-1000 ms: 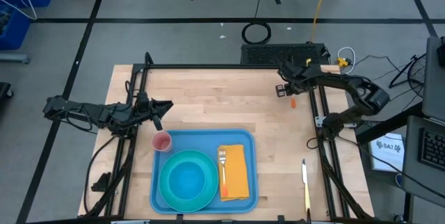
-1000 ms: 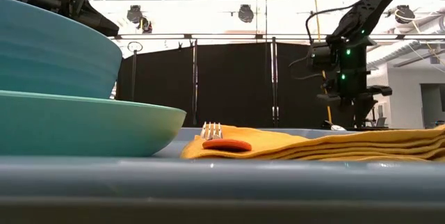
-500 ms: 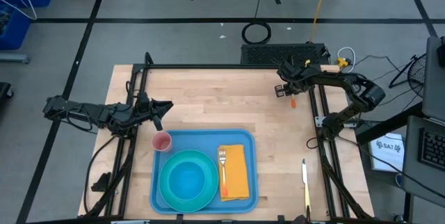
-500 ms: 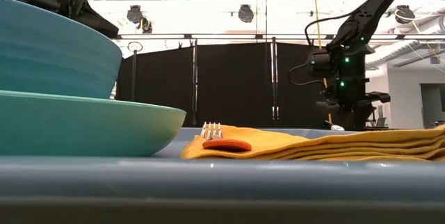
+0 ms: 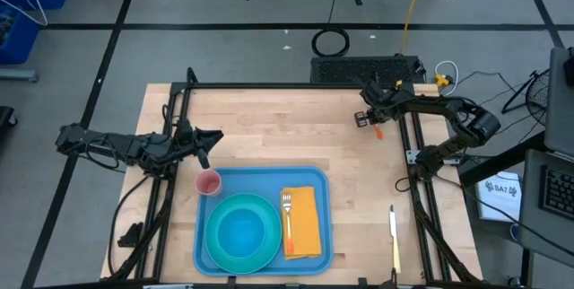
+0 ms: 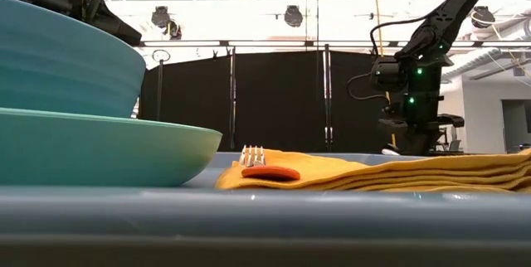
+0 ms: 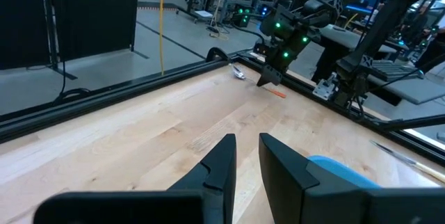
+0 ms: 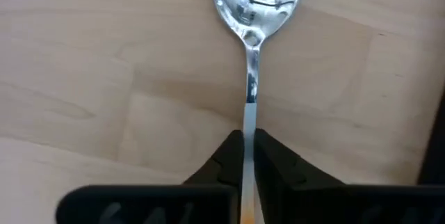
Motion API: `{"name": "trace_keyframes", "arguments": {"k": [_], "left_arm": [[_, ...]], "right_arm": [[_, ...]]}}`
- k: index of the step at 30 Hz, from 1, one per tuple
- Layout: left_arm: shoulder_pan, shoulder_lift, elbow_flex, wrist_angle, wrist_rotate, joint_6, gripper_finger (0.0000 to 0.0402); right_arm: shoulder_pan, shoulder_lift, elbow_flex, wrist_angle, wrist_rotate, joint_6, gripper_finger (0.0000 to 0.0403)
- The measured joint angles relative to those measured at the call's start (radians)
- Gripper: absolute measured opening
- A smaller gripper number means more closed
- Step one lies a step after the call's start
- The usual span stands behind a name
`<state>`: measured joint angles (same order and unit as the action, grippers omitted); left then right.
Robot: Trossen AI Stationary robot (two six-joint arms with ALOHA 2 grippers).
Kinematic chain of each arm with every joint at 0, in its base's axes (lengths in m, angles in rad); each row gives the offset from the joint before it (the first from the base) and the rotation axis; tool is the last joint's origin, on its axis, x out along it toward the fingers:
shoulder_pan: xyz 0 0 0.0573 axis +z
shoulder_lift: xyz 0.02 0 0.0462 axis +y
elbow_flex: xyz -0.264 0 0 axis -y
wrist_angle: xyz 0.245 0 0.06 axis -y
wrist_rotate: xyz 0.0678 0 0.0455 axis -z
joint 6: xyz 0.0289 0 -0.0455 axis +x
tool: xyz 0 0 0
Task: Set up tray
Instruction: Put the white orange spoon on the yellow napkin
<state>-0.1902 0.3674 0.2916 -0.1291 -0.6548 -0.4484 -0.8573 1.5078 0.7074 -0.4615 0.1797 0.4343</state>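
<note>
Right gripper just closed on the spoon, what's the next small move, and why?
Probably lift straight up. The right gripper is pinched on the spoon handle, spoon flat on the table's far right, while the tray's only utensil is a fork.

The left gripper (image 7: 247, 156) is seen above bare wooden table (image 7: 139, 137), fingers slightly parted. The right gripper (image 7: 269, 79) is lowered at the far edge beside an orange-handled utensil (image 7: 276, 92).

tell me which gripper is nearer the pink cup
Left. The left gripper hovers just beyond the pink cup, at the tray's far left corner. The right gripper is far across the table, shut on a spoon near the far right edge.
</note>
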Motion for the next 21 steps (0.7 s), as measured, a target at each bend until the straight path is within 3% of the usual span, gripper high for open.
{"name": "trace_keyframes", "arguments": {"k": [7,11,18,21], "left_arm": [[0.000,0.000,0.000,-0.001,0.000,-0.001,0.0067],[0.000,0.000,0.000,-0.001,0.000,0.001,0.0067],[0.000,0.000,0.000,-0.002,0.000,0.026,0.0067],[0.000,-0.002,0.000,-0.007,0.000,0.073,0.0067]], "right_arm": [[0.048,-0.032,-0.001,0.025,-0.039,-0.013,0.0005],[0.152,-0.127,-0.007,0.023,-0.139,-0.011,0.0003],[0.506,-0.355,-0.005,0.062,-0.151,0.133,0.0002],[0.701,-0.420,-0.005,0.071,-0.076,0.257,0.0001]]}}
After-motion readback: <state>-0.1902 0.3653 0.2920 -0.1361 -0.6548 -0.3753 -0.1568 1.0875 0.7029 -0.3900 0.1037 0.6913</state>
